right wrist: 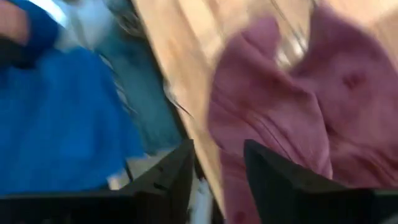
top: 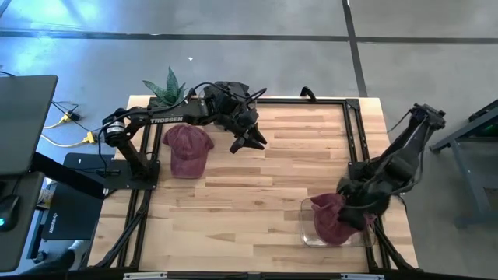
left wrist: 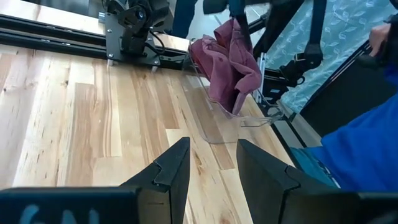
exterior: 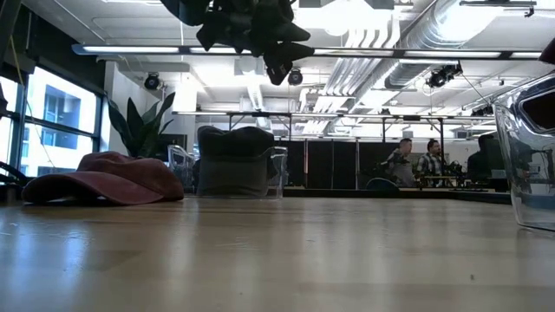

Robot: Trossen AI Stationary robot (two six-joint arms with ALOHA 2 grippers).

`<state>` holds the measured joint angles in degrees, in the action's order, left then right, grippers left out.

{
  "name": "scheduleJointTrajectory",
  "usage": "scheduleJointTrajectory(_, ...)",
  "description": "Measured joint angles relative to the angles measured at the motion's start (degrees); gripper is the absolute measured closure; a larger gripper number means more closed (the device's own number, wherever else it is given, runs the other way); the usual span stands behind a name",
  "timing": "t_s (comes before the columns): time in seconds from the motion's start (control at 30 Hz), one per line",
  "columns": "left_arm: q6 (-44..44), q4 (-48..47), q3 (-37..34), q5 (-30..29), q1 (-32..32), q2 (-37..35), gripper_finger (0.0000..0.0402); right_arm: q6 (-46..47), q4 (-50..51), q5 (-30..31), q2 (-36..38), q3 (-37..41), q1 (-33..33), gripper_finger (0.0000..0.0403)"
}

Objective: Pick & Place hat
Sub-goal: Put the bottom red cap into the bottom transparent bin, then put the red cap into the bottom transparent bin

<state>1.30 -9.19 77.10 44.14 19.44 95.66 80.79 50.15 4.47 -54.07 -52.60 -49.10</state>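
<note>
Beyond my table's far left corner a spiky green plant (top: 166,85) is standing; yellow cables (top: 68,128) are trailing over the grey floor to my left, beside a dark laptop (top: 23,117); across the room two people (exterior: 416,163) are sitting at a long desk; something blue (right wrist: 68,118) is filling the space past my table's edge

"TROSSEN" on the left arm (top: 159,119)

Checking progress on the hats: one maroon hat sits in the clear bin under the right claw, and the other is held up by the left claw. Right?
Not quite. The other hat lies flat on the table, beside the left claw, which holds nothing; the high view shows it. The first hat is in the clear bin.
</note>
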Motion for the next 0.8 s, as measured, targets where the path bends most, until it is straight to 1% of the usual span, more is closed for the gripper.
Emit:
scheduleJointTrajectory(0.07,0.0,0.0,0.0,0.0,0.0,0.0,0.0276,-1.8,1.9,-4.0,-2.4,0.0,1.9,0.0298)
scheduleJointTrajectory(0.1,0.0,0.0,0.0,0.0,0.0,0.0,0.0276,-3.6,3.2,-5.0,-3.3,0.0,2.9,0.0311)
scheduleJointTrajectory(0.17,0.0,0.0,0.0,0.0,0.0,0.0,0.0276,-6.4,6.1,-4.2,-4.6,0.0,4.6,0.0333)
scheduleJointTrajectory(0.3,0.0,-0.3,0.0,0.0,0.0,0.0,0.0276,-7.5,13.5,0.7,-4.7,0.0,7.0,0.0369)
scheduleJointTrajectory(0.43,-0.3,-1.1,0.0,-0.2,0.0,0.0,0.0276,-6.5,19.6,0.0,-3.5,0.0,8.6,0.039)
scheduleJointTrajectory(0.53,-0.9,-1.4,0.0,-0.4,0.0,0.0,0.0276,-7.1,18.8,-0.5,-2.1,-0.6,9.0,0.0397)
scheduleJointTrajectory(0.63,-0.9,-1.3,0.0,-0.5,0.0,0.0,0.0276,-8.3,16.4,1.1,-0.8,-2.3,9.1,0.04)
scheduleJointTrajectory(0.73,-0.6,-1.3,0.0,-2.1,0.0,0.0,0.0276,-10.7,13.7,4.7,-0.1,-2.8,9.1,0.0399)
scheduleJointTrajectory(0.8,-0.1,-1.3,0.0,-3.1,0.0,0.0,0.0276,-13.6,11.8,9.3,-0.2,-2.8,9.1,0.0397)
